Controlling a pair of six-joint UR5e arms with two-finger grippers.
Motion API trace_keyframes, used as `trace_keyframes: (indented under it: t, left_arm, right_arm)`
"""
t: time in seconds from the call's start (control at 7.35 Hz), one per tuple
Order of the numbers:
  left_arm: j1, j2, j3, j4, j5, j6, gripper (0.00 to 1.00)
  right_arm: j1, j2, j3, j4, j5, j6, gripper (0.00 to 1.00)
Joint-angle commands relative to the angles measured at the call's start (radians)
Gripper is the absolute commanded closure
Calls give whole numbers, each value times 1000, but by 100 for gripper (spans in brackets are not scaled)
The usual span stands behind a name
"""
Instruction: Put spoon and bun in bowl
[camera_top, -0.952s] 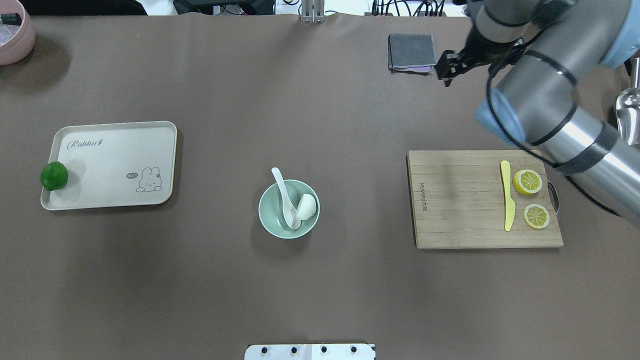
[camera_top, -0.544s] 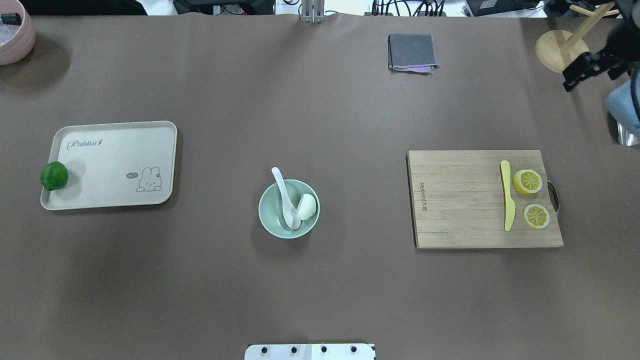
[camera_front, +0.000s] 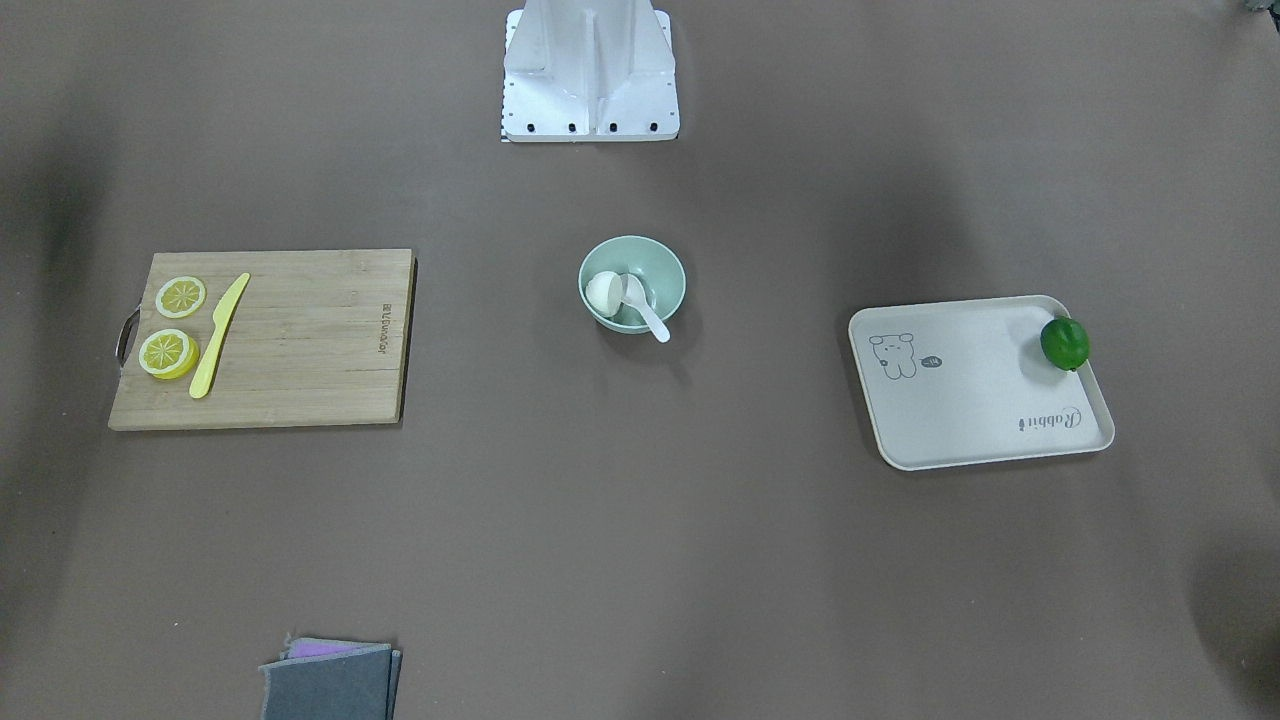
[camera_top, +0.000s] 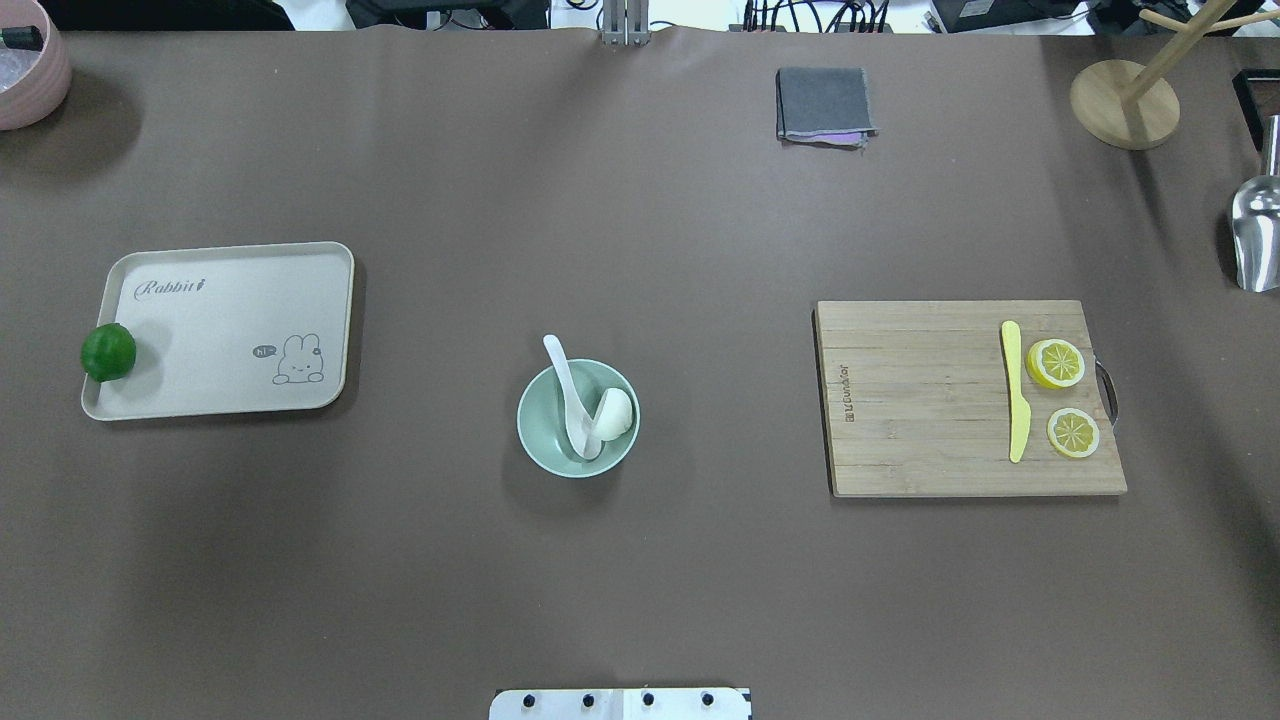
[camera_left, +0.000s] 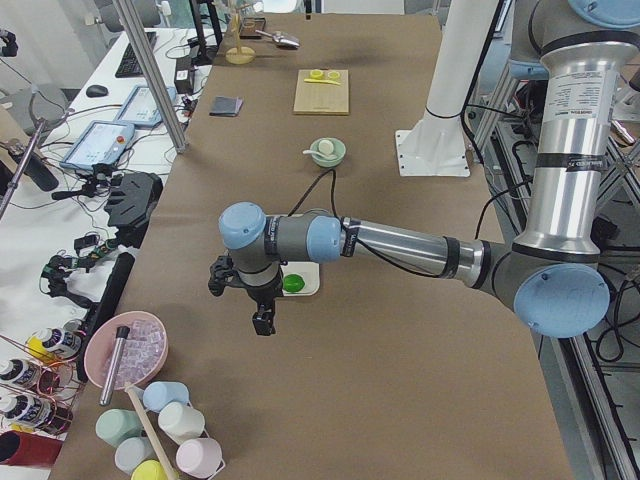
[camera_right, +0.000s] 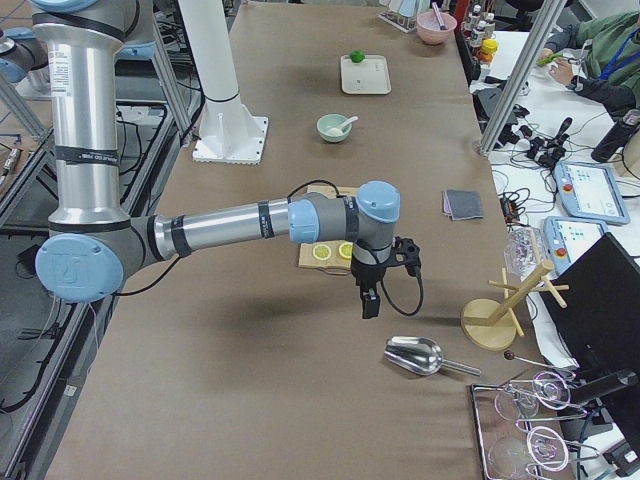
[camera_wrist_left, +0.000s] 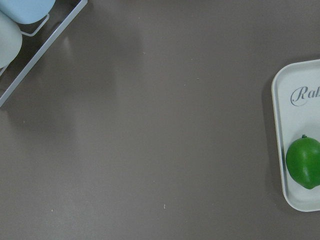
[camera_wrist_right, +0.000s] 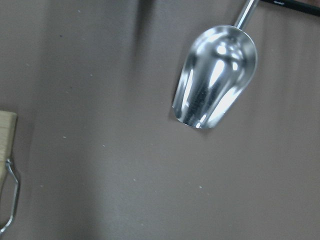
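Note:
The pale mint-green bowl (camera_top: 540, 442) stands at the table's middle. The white bun (camera_top: 617, 412) lies inside it on the right. The white spoon (camera_top: 565, 380) has its scoop in the bowl and its handle leans over the far-left rim. The front-facing view shows the same bowl (camera_front: 662, 264), bun (camera_front: 601, 291) and spoon (camera_front: 646, 313). My left gripper (camera_left: 264, 322) shows only in the exterior left view, hanging over the table's left end near the tray. My right gripper (camera_right: 368, 303) shows in the exterior right view, near the cutting board. I cannot tell whether either is open or shut.
A wooden cutting board (camera_top: 920, 400) at the right bears a yellow knife (camera_top: 1015, 390) and two lemon slices (camera_top: 1055, 363). A cream tray (camera_top: 220, 330) at the left holds a green lime (camera_top: 108, 352). A grey cloth (camera_top: 822, 103), wooden stand (camera_top: 1125, 100) and metal scoop (camera_top: 1258, 235) lie far right.
My right arm has swung away to the right and left the overhead view. The bowl, bun and spoon have not moved.

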Motion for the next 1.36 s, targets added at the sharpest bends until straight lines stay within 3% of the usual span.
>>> trace_keyframes:
  t: [0.0, 1.22]
  left_arm:
    - [-3, 5, -28, 2, -63, 2, 2]
    - [-3, 9, -39, 0, -57, 7, 2]
  right_arm:
    - [79, -56, 7, 2, 97, -75, 0]
    - [78, -60, -2, 2, 109, -72, 0]
